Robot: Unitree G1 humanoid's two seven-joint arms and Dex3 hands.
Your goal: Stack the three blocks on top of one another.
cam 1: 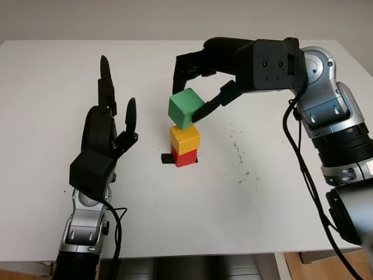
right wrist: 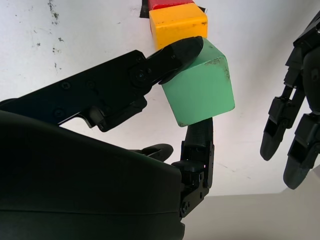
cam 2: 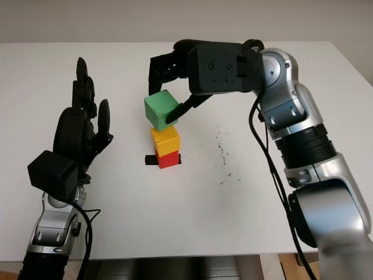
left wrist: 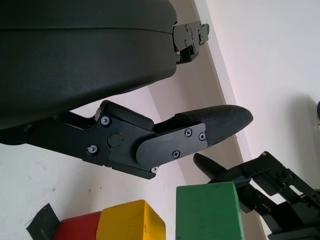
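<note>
Green block (cam 1: 186,108) sits pinched in the right hand (cam 1: 197,88), tilted so that one corner points down toward the yellow block (cam 1: 185,138) just beneath it. It is a cube, so it has no long axis; its faces stand skewed against the square stack below. Whether its lowest edge touches the yellow top or hangs just above it cannot be told.

Three blocks are present, one of each colour: green, yellow and red. The yellow one stands on the red block (cam 1: 185,157), which sits on the white table (cam 1: 262,198) over a small patch of black tape (cam 1: 166,158), near the middle of the tabletop.

In the right wrist view one finger (right wrist: 175,54) presses the green block's face on the side nearest the yellow block, and another finger (right wrist: 199,137) bears on the opposite side, so the cube is clamped between them.

Off to the side of the stack, the left hand (cam 1: 109,116) is raised above the table, open and holding nothing, well clear of the blocks.
</note>
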